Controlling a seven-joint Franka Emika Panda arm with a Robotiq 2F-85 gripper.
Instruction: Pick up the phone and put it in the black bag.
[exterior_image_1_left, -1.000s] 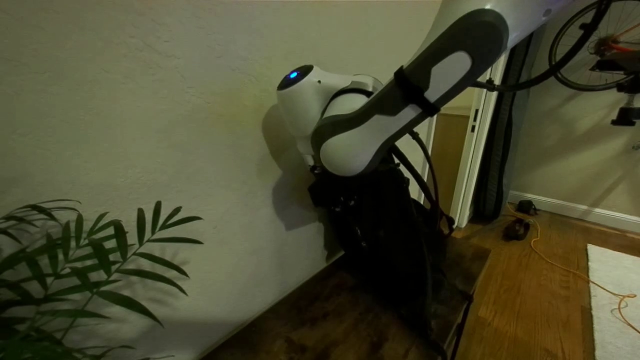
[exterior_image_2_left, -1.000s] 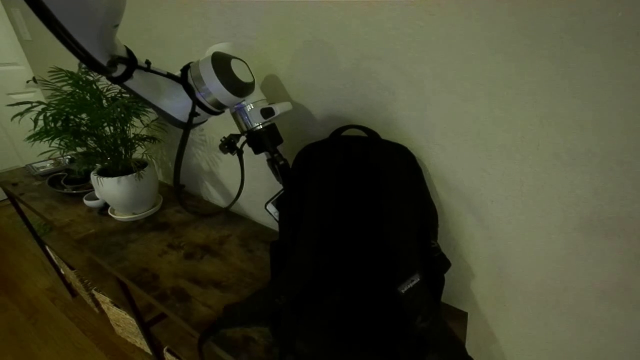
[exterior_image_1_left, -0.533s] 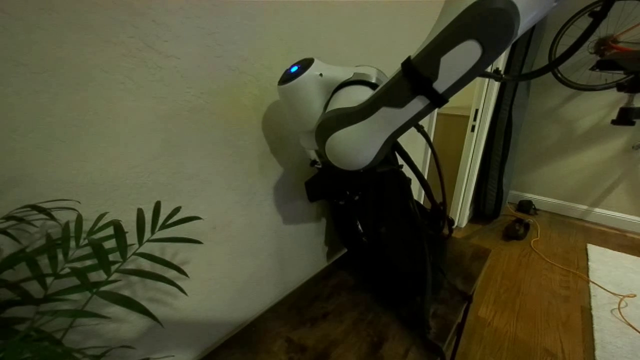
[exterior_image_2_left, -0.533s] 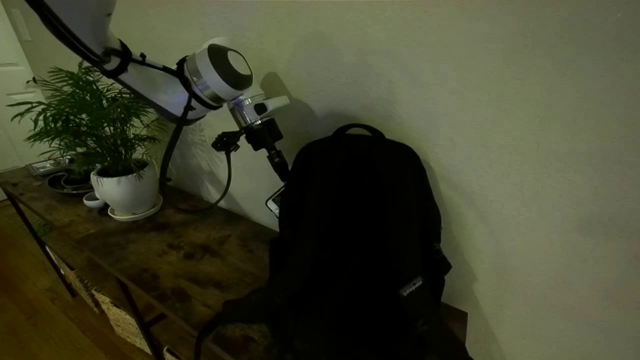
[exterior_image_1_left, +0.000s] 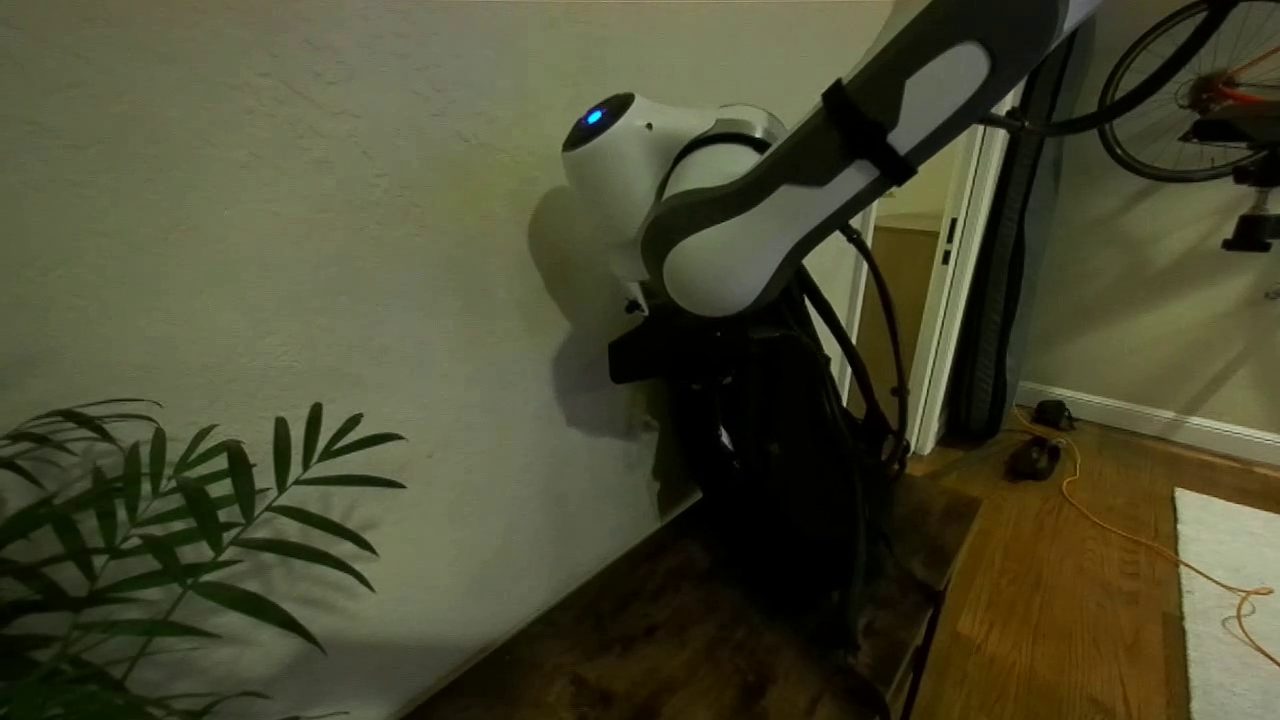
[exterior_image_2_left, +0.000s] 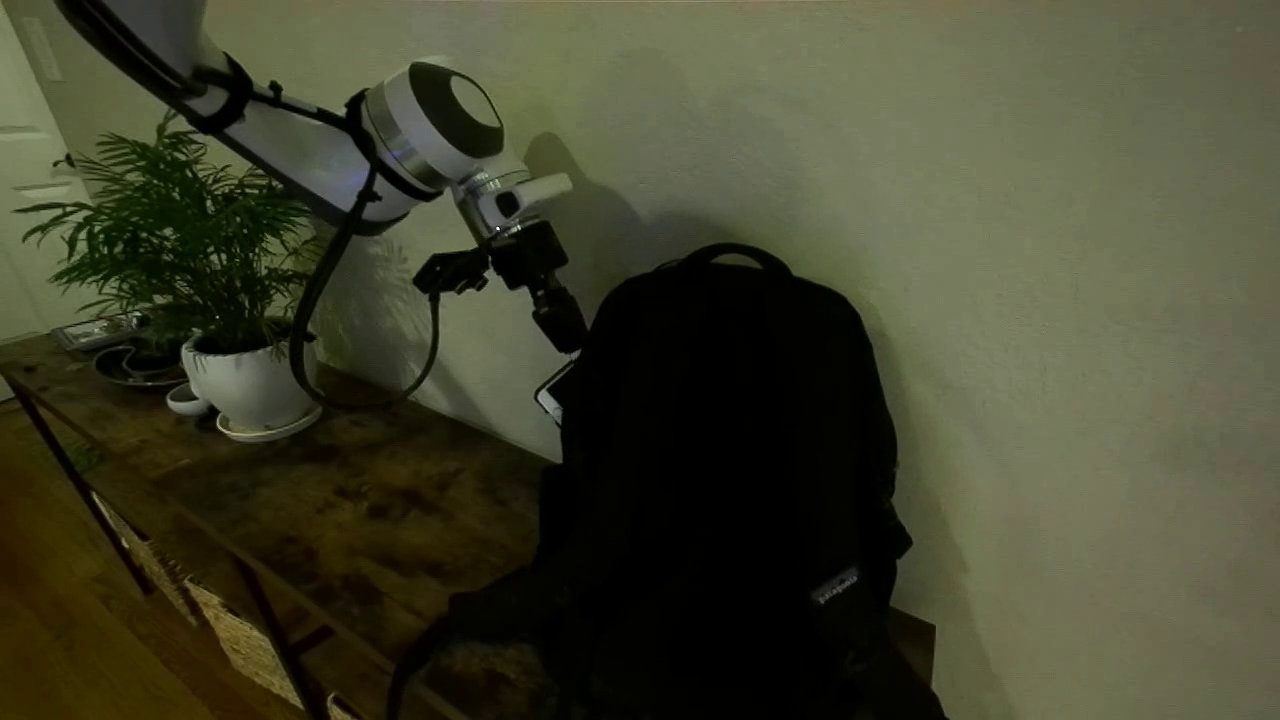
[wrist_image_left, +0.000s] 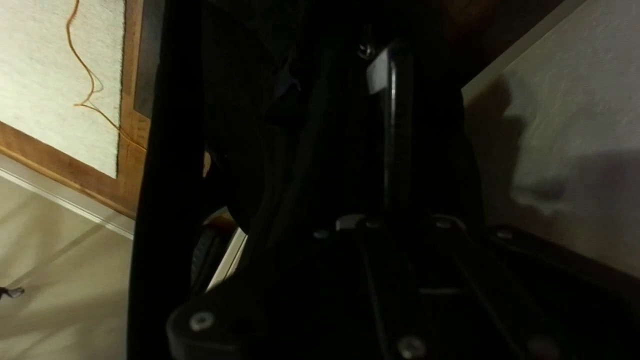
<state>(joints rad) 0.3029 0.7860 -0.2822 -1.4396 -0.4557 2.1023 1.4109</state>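
Pick-up appears complete; placement is outstanding. The gripper (exterior_image_2_left: 569, 342) is closed down narrow on one end of the phone (exterior_image_2_left: 552, 398), which hangs tilted beneath it. Both are located just beside the upper side edge of the black backpack (exterior_image_2_left: 730, 480), which stands upright on a wooden table (exterior_image_2_left: 390, 500). Remaining steps, as judged: align the phone with the backpack's opening, insert it, release it, and retract.

Visibility limits: in an exterior view, the backpack's edge conceals part of the phone, and the frame cuts off the backpack's base. In the wrist view, the phone (wrist_image_left: 379, 75) shows nearly edge-on against black fabric; the contact at the fingers is lost in shadow. The opening cannot be made out, so whether any part of the phone is inside the backpack cannot be determined.
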